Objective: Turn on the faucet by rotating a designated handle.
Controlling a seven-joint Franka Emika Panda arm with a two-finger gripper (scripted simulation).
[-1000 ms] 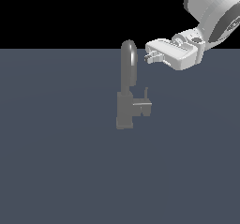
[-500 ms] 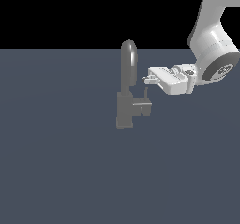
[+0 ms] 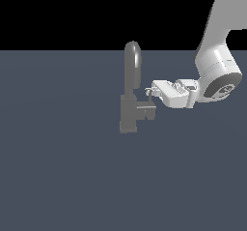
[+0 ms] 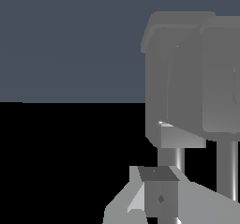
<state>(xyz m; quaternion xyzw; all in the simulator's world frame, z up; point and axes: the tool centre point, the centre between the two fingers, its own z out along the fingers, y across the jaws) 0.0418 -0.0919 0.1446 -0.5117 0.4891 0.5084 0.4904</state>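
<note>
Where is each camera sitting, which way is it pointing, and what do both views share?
Exterior view: off the arm, looking across the dark floor at the faucet side-on; the white arm enters from the exterior view's right, its gripper just above the handle.
Wrist view: on the wrist, close against the faucet's grey body; one pale gripper finger shows at the frame edge.
Shared: faucet, handle and gripper appear in both.
</note>
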